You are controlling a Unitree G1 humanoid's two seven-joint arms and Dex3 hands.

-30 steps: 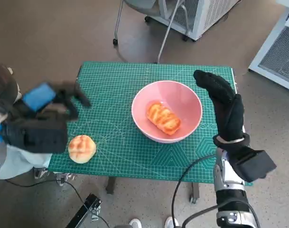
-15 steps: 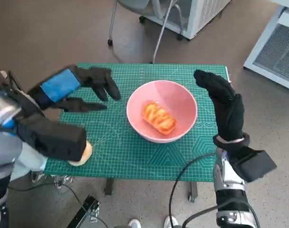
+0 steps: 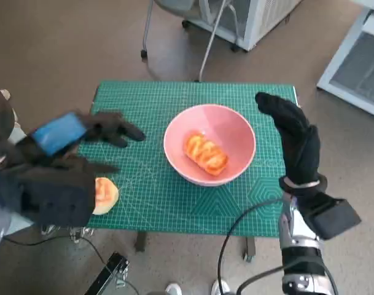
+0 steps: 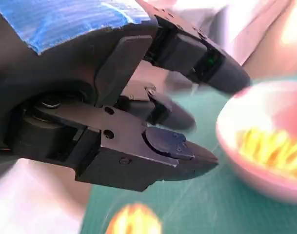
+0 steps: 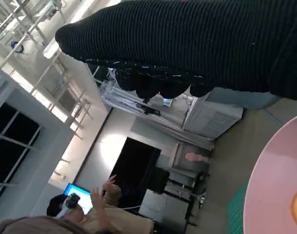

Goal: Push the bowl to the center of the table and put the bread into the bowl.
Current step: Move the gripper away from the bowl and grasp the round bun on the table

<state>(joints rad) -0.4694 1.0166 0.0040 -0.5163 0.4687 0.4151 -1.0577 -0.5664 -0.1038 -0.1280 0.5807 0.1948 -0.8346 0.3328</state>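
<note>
Since the pink bowl [image 3: 210,145] looks rigid and smooth, sitting about mid-table on the green mat [image 3: 174,104] with a glazed loaf [image 3: 206,153] in it, a nudge at its rim should slide it easily. The round bun [image 3: 104,194] near the front left edge seems light and soft; cup it from above. The left hand [image 3: 82,132] hovers above the mat, fingers spread, empty; the right hand [image 3: 295,141] stands just beside the bowl, also holding nothing.
</note>
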